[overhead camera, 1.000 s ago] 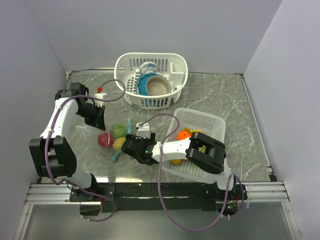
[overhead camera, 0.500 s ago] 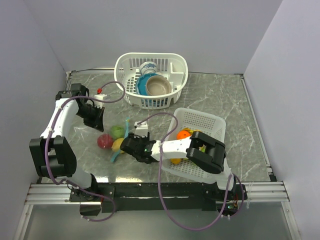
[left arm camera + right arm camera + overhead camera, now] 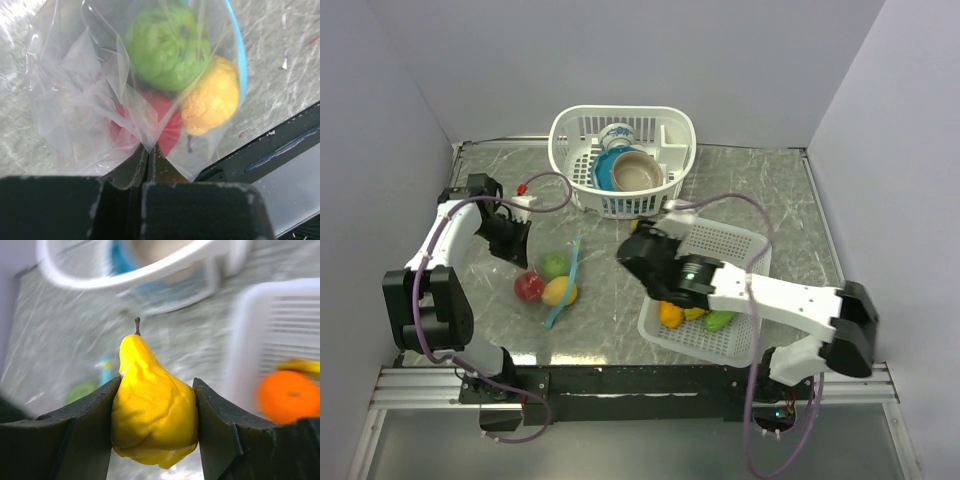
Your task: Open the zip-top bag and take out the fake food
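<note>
The clear zip-top bag [image 3: 75, 90] lies on the table, its teal zip strip [image 3: 239, 60] along the right side. Inside it show three pieces of fake food: a green fruit [image 3: 167, 45], a red one [image 3: 150, 125] and a yellow-orange one [image 3: 210, 102]. My left gripper [image 3: 148, 155] is shut on a fold of the bag's closed end. From above, the bag [image 3: 535, 268] sits just right of the left gripper [image 3: 517, 258]. My right gripper [image 3: 156, 385] is shut on a yellow pear [image 3: 152, 410], held in the air near the flat basket; from above, the right gripper [image 3: 632, 250] hides the pear.
A flat white basket [image 3: 740, 240] at the right holds an orange fruit [image 3: 287, 395] and yellow and green pieces [image 3: 718, 320]. A round white basket [image 3: 575, 130] with bowls and a cup stands at the back. The left arm's cable [image 3: 555, 190] loops over the table.
My right gripper has closed on the yellow pear at the bag's mouth, then swung up and to the right with it. The left gripper keeps its hold on the bag.
</note>
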`<act>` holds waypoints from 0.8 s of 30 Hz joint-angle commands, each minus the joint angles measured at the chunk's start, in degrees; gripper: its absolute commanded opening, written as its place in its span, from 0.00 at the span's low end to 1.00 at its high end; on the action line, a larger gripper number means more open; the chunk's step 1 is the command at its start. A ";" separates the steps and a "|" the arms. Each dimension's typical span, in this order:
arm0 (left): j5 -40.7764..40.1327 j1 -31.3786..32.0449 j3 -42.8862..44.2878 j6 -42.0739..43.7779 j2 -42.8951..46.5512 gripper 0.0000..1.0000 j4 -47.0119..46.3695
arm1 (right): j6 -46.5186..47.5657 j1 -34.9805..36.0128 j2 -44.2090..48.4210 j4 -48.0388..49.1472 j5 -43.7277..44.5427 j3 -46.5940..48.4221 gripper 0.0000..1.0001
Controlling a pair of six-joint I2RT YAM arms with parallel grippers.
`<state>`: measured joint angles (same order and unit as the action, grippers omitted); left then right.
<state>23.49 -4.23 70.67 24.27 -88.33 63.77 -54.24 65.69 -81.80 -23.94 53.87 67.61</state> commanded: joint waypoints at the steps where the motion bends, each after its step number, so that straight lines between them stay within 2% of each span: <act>1: 1.39 2.72 8.92 -1.15 1.23 0.01 3.20 | -15.70 -2.23 3.13 -16.64 4.14 -8.37 0.26; 2: 1.91 3.43 10.35 -1.50 1.32 0.01 4.16 | -18.42 -2.49 3.14 -19.01 3.71 -9.77 0.28; 3: 2.70 3.79 11.75 -2.12 1.76 0.01 5.82 | -22.88 -2.85 2.88 -22.86 3.27 -10.30 0.36; 5: 3.32 6.51 14.57 -3.09 2.11 0.01 6.80 | -25.21 -3.38 1.56 -24.74 1.60 -11.36 0.51; 6: 3.76 7.21 15.10 -3.79 2.38 0.01 7.16 | -25.22 -3.38 1.12 -24.66 1.42 -11.45 0.66; 8: 3.32 9.14 14.50 -4.49 2.73 0.01 7.16 | -24.34 -2.77 0.68 -23.52 0.72 -11.37 0.83; 9: 2.89 9.67 13.80 -4.84 2.99 0.01 6.99 | -23.64 -2.50 0.85 -22.47 1.41 -11.19 0.96; 10: 1.92 10.20 12.22 -4.94 3.17 0.01 6.03 | -23.02 -1.80 1.37 -21.77 2.03 -10.93 0.99; 14: -1.24 10.29 8.52 -4.59 3.78 0.01 3.92 | -17.58 1.63 1.03 -18.69 5.54 -6.46 1.00; 17: -3.61 10.29 5.80 -4.32 3.96 0.01 1.37 | -8.29 4.09 -0.90 -12.82 6.69 -3.73 1.00; 18: -4.49 10.21 5.01 -4.49 3.79 0.01 0.66 | -1.29 5.23 -1.34 -6.70 6.26 -3.72 1.00; 19: -5.20 10.21 3.61 -4.41 3.61 0.01 -0.13 | 2.87 5.67 -1.78 -2.81 3.38 -3.98 1.00; 20: -6.34 10.21 2.81 -4.41 3.35 0.01 -0.92 | 11.26 6.29 -1.70 1.84 1.35 -5.55 1.00; 21: -6.96 10.12 2.11 -4.41 3.26 0.01 -2.32 | 14.48 6.64 -1.61 9.80 -1.46 -6.52 1.00; 24: -8.37 10.12 -0.36 -4.58 2.90 0.01 -4.43 | 20.14 7.96 -3.18 15.94 -8.95 -7.33 1.00</act>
<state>18.33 6.07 72.16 20.21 -85.97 63.88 -48.84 72.20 -83.26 -23.70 52.07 61.08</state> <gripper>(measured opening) 0.020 0.999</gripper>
